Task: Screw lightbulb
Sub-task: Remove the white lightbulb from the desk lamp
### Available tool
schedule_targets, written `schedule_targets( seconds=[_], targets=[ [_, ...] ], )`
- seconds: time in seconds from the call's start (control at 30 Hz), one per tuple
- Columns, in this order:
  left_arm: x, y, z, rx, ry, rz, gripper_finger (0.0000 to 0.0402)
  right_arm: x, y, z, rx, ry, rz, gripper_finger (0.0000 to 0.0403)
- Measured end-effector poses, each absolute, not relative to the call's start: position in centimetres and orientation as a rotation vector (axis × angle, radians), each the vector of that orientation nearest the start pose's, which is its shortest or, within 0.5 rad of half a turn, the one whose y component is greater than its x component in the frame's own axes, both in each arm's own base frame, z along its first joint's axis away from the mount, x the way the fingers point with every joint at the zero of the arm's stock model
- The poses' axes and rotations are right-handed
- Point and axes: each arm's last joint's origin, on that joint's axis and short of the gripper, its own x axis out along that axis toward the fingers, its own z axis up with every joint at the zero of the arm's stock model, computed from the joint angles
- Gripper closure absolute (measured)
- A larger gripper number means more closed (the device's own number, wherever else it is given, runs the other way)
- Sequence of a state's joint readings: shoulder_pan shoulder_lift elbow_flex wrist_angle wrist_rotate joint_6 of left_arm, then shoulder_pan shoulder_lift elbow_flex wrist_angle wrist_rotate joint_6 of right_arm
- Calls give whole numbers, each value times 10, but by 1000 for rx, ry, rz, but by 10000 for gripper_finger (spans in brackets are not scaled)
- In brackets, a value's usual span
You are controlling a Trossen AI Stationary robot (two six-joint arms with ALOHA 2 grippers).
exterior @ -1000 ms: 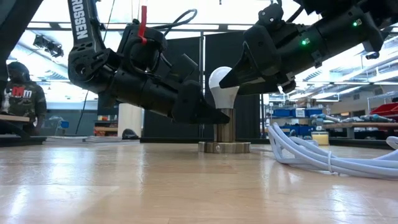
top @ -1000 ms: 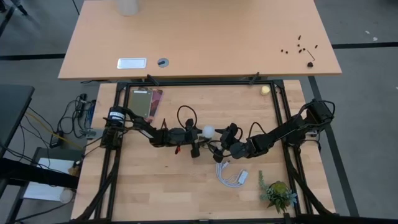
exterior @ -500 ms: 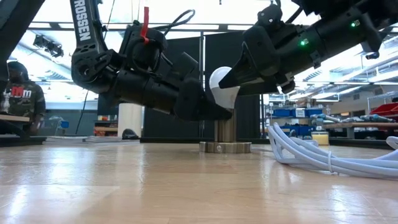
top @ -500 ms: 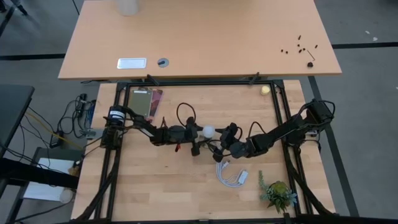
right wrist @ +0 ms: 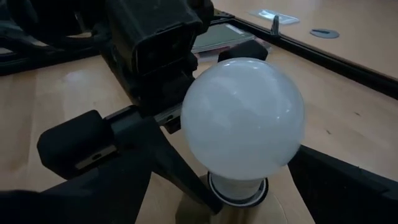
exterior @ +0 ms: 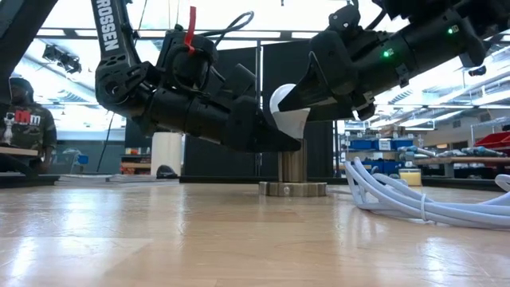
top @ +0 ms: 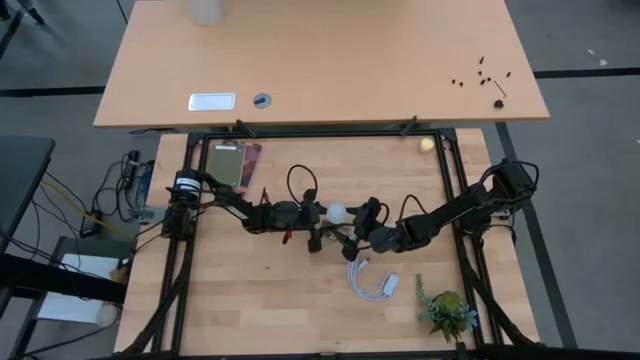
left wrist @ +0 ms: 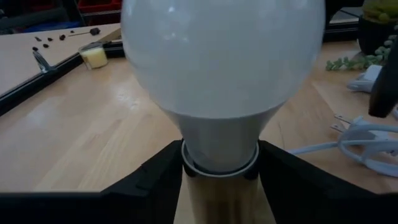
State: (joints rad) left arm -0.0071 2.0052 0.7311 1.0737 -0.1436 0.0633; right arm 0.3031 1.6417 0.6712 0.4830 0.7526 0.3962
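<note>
Left wrist view only: left claw (left wrist: 219, 171) fingers pinch metal socket top.

A: Where do I have the dark two-finger left gripper (top: 322, 213)?
B: Low at mid-table, fingers closing in from each side.
A: And the dark right gripper (top: 352, 218)?
B: Facing it, jaws spread wide.
</note>
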Motion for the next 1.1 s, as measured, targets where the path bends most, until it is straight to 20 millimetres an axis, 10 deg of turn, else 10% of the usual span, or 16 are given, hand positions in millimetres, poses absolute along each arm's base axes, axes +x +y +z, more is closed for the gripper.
schedule_targets(
  seconds=[0.53,1.1],
  targets=[
    [355,2,107,61,206,133,200,308,60,164,75,385,-529,36],
    [354,2,106,63,215,128,201,311,46,161,34,450,-476,136]
  ],
)
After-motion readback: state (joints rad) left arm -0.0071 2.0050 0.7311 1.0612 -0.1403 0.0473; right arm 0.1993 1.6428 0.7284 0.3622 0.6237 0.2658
